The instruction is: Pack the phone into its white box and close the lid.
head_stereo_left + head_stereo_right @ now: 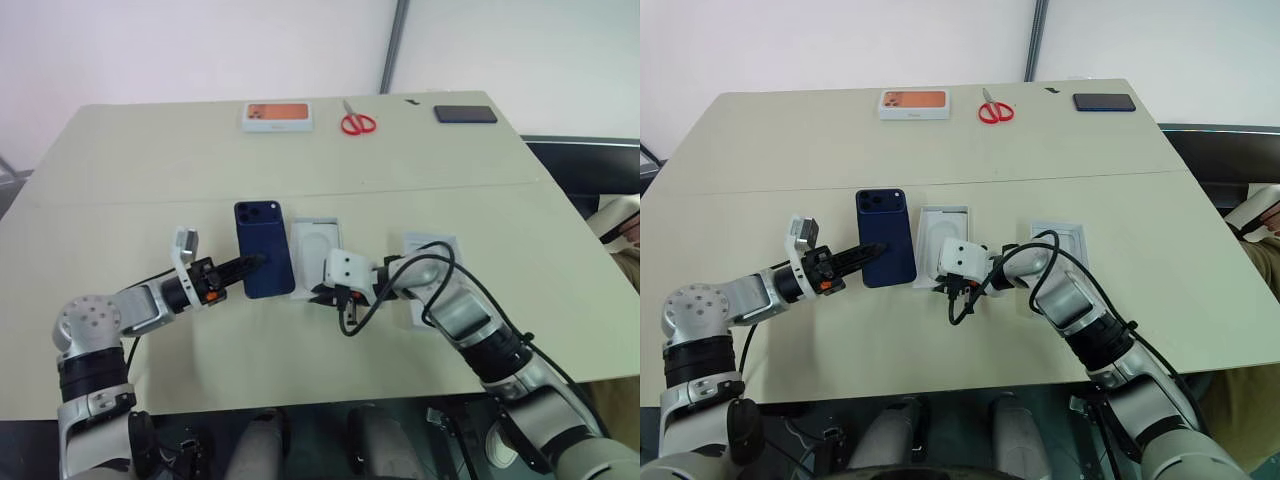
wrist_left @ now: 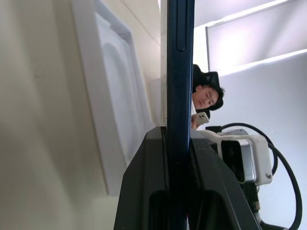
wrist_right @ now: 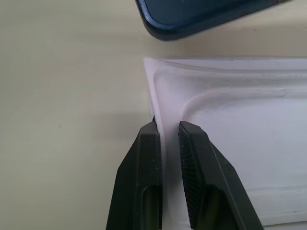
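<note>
two grippers are seen at work on the beige table (image 1: 150, 170) from the head views. the phone (image 1: 264, 248), dark blue with its camera cluster at the far corner, is clamped by its left edge in the left gripper (image 1: 250, 266). just to its right lies the white box (image 1: 316, 257), and further right, partly hidden by the right arm, a second white tray that is taken to be the lid (image 1: 1060, 240).

the left wrist view adds what the head views lack: the phone is seen edge-on, pinched between the two black fingers (image 2: 144, 191), with the white box beside it and a person behind.

the right wrist view gives the grip detail: the right gripper (image 3: 168, 132) is nearly closed, the box's near left rim being nipped between the fingertips, one outside the wall and one inside.

along the far edge of the table are noted a white box with an orange picture (image 1: 278, 116), red scissors (image 1: 357, 122) and a black phone (image 1: 465, 114).
</note>
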Tool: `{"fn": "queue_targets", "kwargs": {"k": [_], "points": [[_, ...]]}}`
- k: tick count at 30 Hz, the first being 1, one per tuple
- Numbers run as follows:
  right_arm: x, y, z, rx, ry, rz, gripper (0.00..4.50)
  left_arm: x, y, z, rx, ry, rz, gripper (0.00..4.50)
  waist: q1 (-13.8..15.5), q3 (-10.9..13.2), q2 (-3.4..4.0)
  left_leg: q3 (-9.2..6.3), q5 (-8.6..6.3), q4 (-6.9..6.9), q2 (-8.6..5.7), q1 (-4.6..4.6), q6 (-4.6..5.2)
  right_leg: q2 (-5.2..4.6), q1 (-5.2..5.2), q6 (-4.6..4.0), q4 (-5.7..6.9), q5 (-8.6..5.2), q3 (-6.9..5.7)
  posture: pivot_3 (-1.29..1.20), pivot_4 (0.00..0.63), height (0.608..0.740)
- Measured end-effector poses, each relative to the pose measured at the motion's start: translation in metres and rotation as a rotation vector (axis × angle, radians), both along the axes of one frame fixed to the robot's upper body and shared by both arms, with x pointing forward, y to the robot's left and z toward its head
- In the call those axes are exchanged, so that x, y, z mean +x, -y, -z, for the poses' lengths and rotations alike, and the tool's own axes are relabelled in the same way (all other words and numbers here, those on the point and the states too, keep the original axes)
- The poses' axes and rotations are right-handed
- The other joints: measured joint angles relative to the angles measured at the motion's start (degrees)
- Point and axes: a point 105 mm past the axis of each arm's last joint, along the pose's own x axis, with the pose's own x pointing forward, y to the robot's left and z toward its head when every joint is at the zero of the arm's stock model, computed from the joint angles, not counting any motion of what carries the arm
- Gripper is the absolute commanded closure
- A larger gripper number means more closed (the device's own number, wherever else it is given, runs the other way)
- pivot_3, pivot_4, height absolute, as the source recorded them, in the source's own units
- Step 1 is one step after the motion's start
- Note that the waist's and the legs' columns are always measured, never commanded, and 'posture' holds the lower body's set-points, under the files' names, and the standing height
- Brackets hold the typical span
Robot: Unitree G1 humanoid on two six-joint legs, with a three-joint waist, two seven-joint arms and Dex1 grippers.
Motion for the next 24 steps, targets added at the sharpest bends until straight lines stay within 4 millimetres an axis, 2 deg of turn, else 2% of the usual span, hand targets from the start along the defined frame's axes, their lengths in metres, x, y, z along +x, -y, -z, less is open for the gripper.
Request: {"fn": "queue_targets", "kwargs": {"k": [3, 6, 8, 20, 24], "points": [[0.001, -0.001, 0.001, -0.006, 0.008, -0.012, 3.93, 0.0, 0.0, 0.001, 0.003, -0.004, 0.0, 4.5, 0.02, 0.0, 0.0, 0.0, 0.0, 0.0, 0.0, 0.0, 0.0, 0.01, 0.0, -0.01, 0.01, 0.01, 0.0, 0.0, 0.15, 0.74], [0.002, -0.001, -0.001, 0.003, -0.009, -0.008, 3.07, 0.0, -0.001, 0.001, 0.008, -0.007, -0.006, 4.5, 0.07, 0.0, 0.0, -0.01, 0.0, 0.01, 0.01, 0.0, 0.0, 0.01, 0.0, -0.02, 0.02, 0.01, 0.0, 0.0, 0.15, 0.74], [0.0, -0.002, 0.0, 0.002, -0.022, -0.015, 2.08, 0.0, -0.002, 0.0, 0.006, -0.006, -0.009, 4.5, 0.14, 0.0, 0.0, -0.01, 0.0, 0.01, 0.0, -0.01, 0.0, 0.01, 0.0, -0.02, 0.01, 0.01, 0.0, 0.0, 0.15, 0.74], [-0.005, -0.004, 0.0, 0.034, -0.134, 0.012, 2.08, -0.003, 0.001, 0.002, 0.003, -0.02, 0.013, 4.5, 0.28, 0.0, 0.0, -0.02, 0.0, 0.01, -0.02, -0.04, 0.0, -0.02, -0.01, -0.02, 0.01, 0.01, -0.01, 0.0, 0.15, 0.74], [-0.002, -0.003, -0.016, 0.076, -0.135, 0.015, 2.08, -0.003, 0.005, 0.002, 0.005, -0.024, 0.028, 4.5, 0.3, 0.01, -0.01, -0.02, 0.0, 0.02, -0.02, -0.07, 0.0, -0.02, -0.02, -0.02, 0.01, 0.01, -0.02, 0.0, 0.15, 0.74]]}}
